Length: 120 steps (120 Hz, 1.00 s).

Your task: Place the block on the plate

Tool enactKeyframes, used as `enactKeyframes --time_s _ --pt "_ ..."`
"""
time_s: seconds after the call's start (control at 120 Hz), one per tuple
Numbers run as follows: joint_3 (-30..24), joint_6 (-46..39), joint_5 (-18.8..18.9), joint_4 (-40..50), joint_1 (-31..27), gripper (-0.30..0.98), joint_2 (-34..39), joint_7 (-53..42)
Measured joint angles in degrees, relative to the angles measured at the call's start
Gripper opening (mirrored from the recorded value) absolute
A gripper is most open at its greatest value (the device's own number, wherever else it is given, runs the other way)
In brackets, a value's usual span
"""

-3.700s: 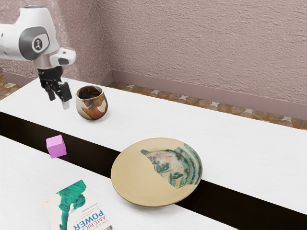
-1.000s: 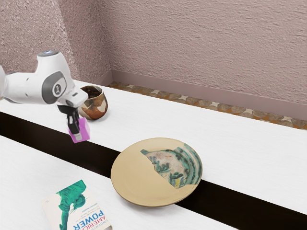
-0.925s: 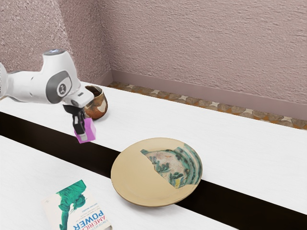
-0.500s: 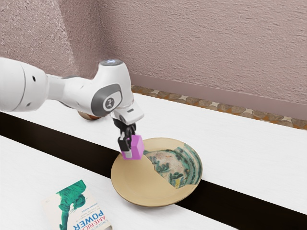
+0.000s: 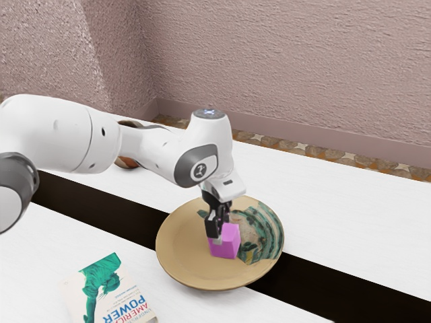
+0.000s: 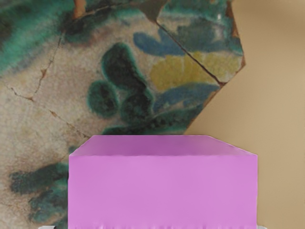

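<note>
Gripping the pink block [image 5: 226, 242] between both jaws, we have it over the plate [image 5: 182, 256], inside its rim, contact unclear.

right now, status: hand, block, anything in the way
Hand shut on pink block. Over plate, contact unclear. Paperback book and brown pot off plate, neither looks in the way.

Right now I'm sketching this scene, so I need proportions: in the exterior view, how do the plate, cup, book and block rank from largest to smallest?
1. Plate
2. Book, cut off by the view's edge
3. Block
Cup: unranked, since the arm hides much of it.
</note>
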State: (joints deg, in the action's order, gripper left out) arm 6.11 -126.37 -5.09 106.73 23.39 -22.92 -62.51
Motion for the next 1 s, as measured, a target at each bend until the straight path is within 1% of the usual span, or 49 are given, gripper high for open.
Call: enactKeyframes --time_s 0.075,0.208,0.342,0.408,0.492,0.558,0.667,0.833,1.0 --pt "0.0 0.1 0.0 0.0 0.0 0.57 1.1 0.0" --pt "0.2 1.1 -0.2 0.1 -0.3 0.62 5.4 0.3" --pt "5.8 2.9 -0.3 -1.1 -0.7 0.65 7.7 2.5" --pt "7.7 5.2 -0.2 -3.3 -1.5 0.66 8.3 5.3" --pt "10.2 10.3 -0.2 -8.8 -2.1 0.67 8.6 9.6" --pt "11.4 14.7 -0.2 -12.9 -2.1 0.67 8.9 13.2" --pt "12.3 20.0 -0.2 -16.6 -2.2 0.68 10.7 19.0" --pt "13.2 25.8 -0.1 -19.1 -2.2 0.68 11.5 26.6" --pt "13.2 28.8 -0.1 -20.5 -2.2 0.68 11.5 32.7"
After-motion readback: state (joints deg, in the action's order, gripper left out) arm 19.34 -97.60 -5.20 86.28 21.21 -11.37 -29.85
